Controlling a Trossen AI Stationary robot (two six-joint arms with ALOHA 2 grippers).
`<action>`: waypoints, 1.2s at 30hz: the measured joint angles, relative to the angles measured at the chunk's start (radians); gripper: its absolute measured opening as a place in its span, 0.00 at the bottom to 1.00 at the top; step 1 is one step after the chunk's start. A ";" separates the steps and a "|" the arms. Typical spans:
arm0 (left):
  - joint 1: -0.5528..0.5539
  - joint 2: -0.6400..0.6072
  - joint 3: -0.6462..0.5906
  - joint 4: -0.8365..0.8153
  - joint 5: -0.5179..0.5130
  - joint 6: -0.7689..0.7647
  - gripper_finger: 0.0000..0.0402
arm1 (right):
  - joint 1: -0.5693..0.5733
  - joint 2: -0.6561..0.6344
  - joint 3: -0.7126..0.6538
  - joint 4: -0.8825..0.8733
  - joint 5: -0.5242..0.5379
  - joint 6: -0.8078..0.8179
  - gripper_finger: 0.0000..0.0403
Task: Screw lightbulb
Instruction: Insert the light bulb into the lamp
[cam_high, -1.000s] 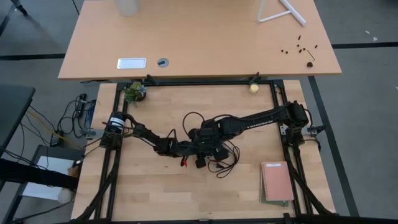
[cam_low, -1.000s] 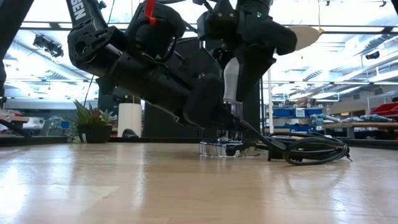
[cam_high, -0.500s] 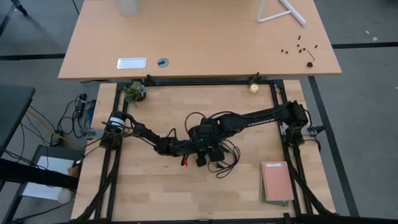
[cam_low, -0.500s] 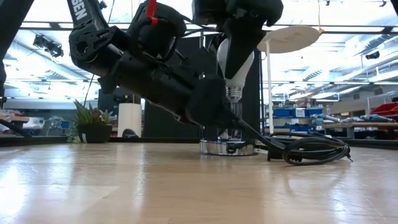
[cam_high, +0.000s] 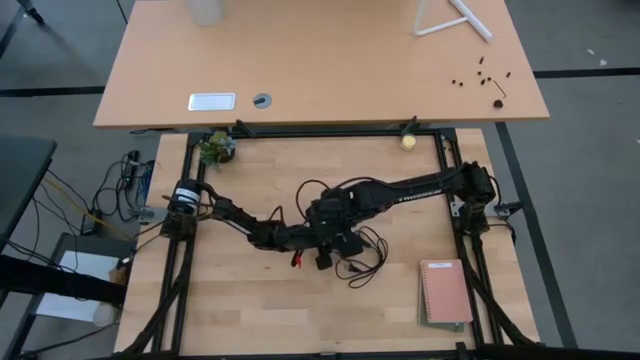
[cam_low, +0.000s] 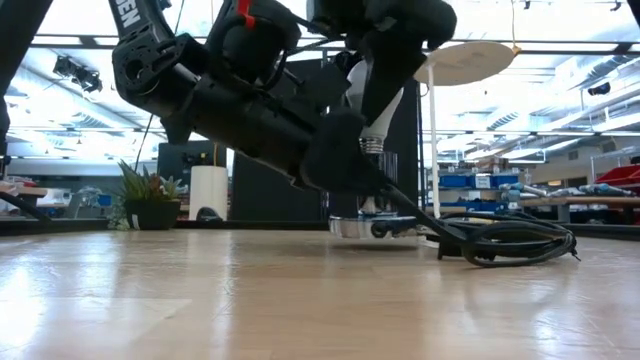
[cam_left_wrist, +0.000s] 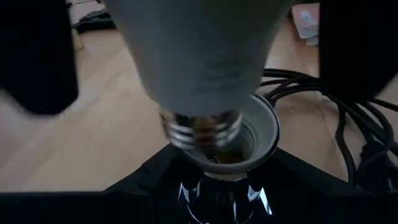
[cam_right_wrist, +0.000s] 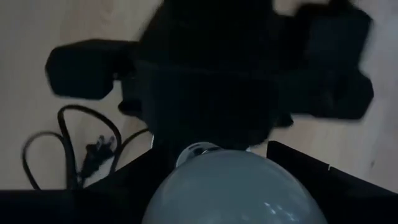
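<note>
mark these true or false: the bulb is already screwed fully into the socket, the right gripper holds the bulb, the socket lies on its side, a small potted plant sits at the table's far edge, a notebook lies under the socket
1. The lightbulb is screwed fully into the socket. False: its threaded base sits at the socket's mouth with the threads showing.
2. The right gripper holds the lightbulb. True: it grips the bulb by its head.
3. The socket lies on its side. False: its mouth faces up toward the bulb, while the left gripper reaches in beside it.
4. A potted plant sits at the table's far edge. True.
5. A notebook lies under the socket. False: it lies apart, near the table's right front corner.
</note>
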 joint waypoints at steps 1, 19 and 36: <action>0.000 0.000 0.000 0.000 0.000 0.007 0.49 | 0.000 0.000 0.000 -0.001 0.000 -0.029 0.66; -0.003 0.003 -0.004 0.047 0.022 -0.006 0.49 | 0.004 -0.003 -0.053 0.014 -0.097 -0.124 0.66; -0.003 0.003 -0.004 0.042 -0.094 -0.123 0.49 | 0.003 -0.003 -0.055 0.036 0.052 0.474 0.66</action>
